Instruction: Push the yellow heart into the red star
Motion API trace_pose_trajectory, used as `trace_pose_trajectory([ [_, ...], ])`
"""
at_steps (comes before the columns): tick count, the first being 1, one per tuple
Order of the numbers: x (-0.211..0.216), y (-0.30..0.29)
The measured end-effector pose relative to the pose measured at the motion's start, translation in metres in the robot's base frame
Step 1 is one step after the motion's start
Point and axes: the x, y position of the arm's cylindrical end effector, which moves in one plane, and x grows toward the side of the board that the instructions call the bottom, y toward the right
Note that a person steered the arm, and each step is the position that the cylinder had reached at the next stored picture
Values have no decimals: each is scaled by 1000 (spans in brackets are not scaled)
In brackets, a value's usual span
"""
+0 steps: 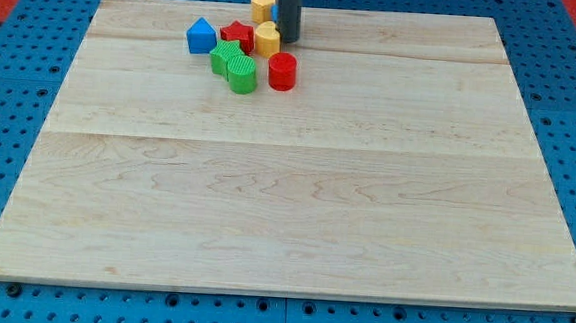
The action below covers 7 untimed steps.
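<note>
The yellow heart sits near the view's top, left of centre, touching the right side of the red star. My tip stands just right of the yellow heart, touching or nearly touching it. The dark rod rises out of the view's top edge.
A blue block lies left of the red star. Two green blocks lie below the star. A red cylinder lies below my tip. A yellow hexagonal block and a partly hidden blue block lie behind the rod. The wooden board sits on blue pegboard.
</note>
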Motion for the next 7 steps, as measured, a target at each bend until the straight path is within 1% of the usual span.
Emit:
trace_pose_trajectory([
  [1,11,16],
  [2,14,-9],
  [4,14,31],
  [5,7,56],
  [6,-49,59],
  [7,-59,50],
])
